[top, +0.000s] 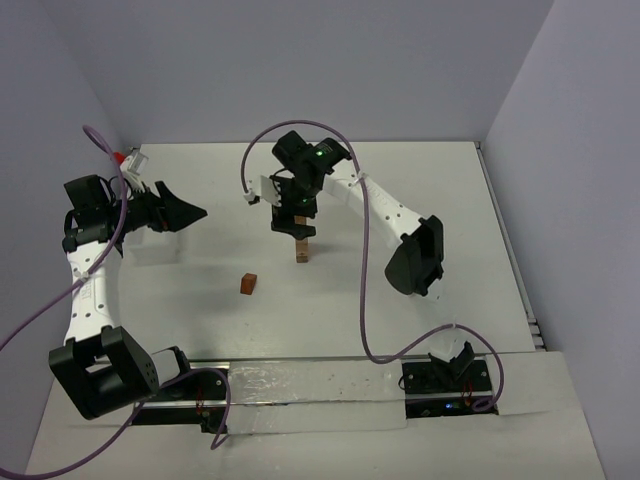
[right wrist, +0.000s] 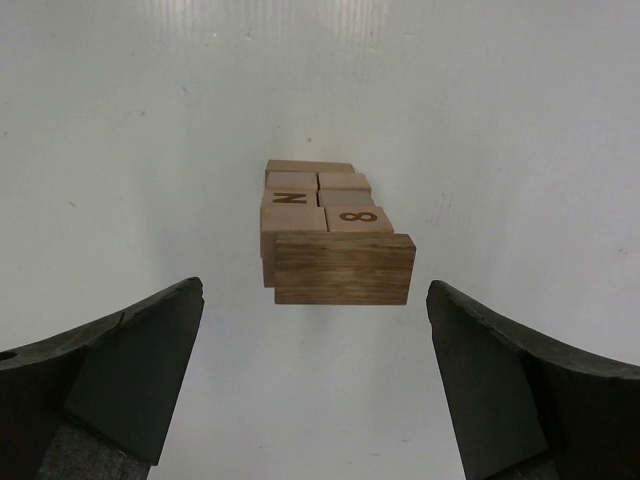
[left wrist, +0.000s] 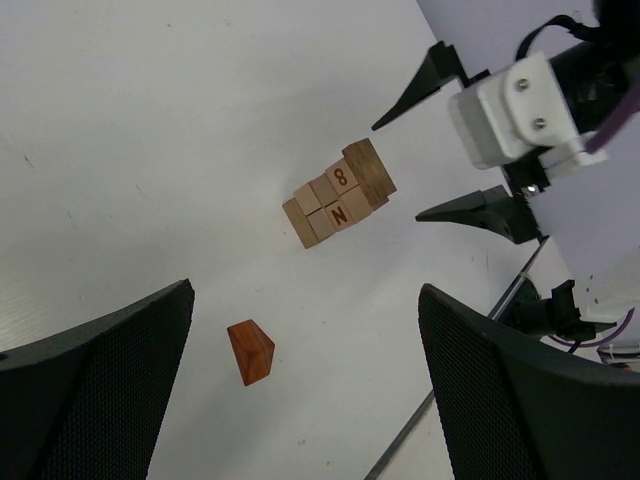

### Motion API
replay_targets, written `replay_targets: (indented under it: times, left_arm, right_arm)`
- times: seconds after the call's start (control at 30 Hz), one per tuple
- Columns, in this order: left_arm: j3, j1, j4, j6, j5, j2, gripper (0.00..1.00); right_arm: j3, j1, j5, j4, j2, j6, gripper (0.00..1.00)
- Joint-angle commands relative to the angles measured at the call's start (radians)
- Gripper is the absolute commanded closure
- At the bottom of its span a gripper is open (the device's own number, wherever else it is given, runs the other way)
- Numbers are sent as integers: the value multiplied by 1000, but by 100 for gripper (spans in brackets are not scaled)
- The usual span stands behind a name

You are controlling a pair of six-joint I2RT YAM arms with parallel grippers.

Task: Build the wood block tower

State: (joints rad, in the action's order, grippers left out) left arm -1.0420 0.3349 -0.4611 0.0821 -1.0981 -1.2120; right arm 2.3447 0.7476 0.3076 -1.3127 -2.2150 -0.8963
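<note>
While the right claw (top: 296, 213) hangs directly over the tower (top: 302, 246), its jaws are released and spread wide, one on each side of the top piece, w/ clear daylight between them and the wood. It grasps nothing.

That top piece is a darker wide cuboid (right wrist: 343, 267) lying flat as a cap. Under it the right wrist view shows lighter blocks in pairs, incl. one marked N (right wrist: 291, 199) and one marked 8 (right wrist: 358, 217) diagonally above it. The stack stands near the middle of the white table (top: 420, 200), upright as far as the top view shows.

One reddish-brown block (left wrist: 250, 352) lies loose on the table, near the tower on its left and closer to the arm bases. It may be wedge-shaped, but the slanted left wrist view makes that hard to judge. No other loose blocks show.

The left claw (top: 188, 212) is also released and empty, held well left of the tower and pointing toward it.

Judged step: the cap is set and let go, so this is the end of a placement.

Next move, as I read it: lift the right claw straight up w/o brushing the cap, since a sideways nudge could topple the stack. Then an open claw goes to the reddish block, closes on its flat sides and sets it centred on the cap.
</note>
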Motion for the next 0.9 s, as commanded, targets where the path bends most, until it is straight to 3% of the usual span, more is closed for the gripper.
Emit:
replay_targets:
  times: [0.0,0.2,0.27,0.33,0.4,0.47,0.6,0.7,0.8,0.87]
  left_arm:
    - [11,9,117,81,-6,61,1]
    - [25,9,177,144,121,103,1]
    - [27,7,140,109,203,108,1]
    - [40,1,96,33,279,129,1]
    - [54,-19,64,-30,359,137,1]
    - [81,-92,15,-124,482,153,3]
    - [109,-176,-65,-229,555,147,1]
    - [147,-240,-42,-244,595,164,1]
    - [200,-272,28,-200,577,205,1]
    - [238,-317,99,-122,640,215,1]
  right_arm:
    - [40,26,50,3,162,41,0]
    - [-35,47,88,91,255,104,0]
    - [-76,47,100,155,288,180,0]
    - [-145,47,83,259,333,367,1]
    - [-228,36,56,354,379,420,2]
    - [-395,29,-36,508,470,620,2]
    - [-710,27,-337,742,640,761,2]
    - [-864,23,-571,832,719,810,2]
    - [-990,3,-659,881,799,839,2]
    - [-1077,-13,-700,909,865,858,2]
